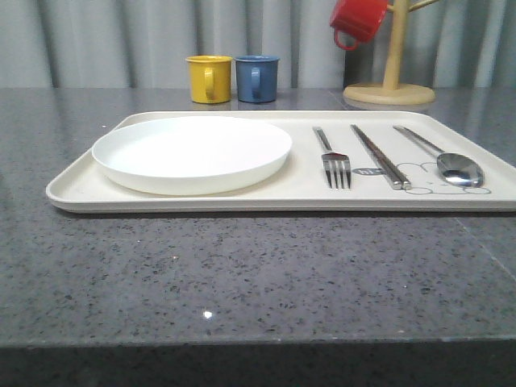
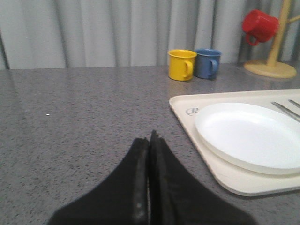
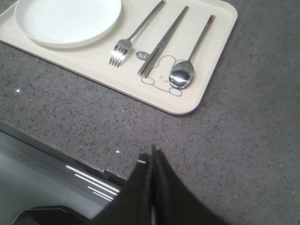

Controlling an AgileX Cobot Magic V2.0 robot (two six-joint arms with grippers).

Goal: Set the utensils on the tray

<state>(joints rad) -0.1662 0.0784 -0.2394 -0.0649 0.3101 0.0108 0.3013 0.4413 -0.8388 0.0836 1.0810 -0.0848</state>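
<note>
1. The left gripper [image 2: 149, 140] sat closed and empty over the grey countertop [image 1: 242, 274], beside the tray [image 1: 201, 201].
2. The right gripper [image 3: 153, 154] was closed too, empty.
3. Fork [image 1: 334, 161], chopsticks [image 1: 377, 157] and spoon [image 1: 451, 164] lay on the tray, right of the white plate [image 1: 192, 151].

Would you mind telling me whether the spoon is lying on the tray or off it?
On it. The spoon lies flat inside the tray's rim, bowl over the printed bunny, beside the chopsticks.
</note>
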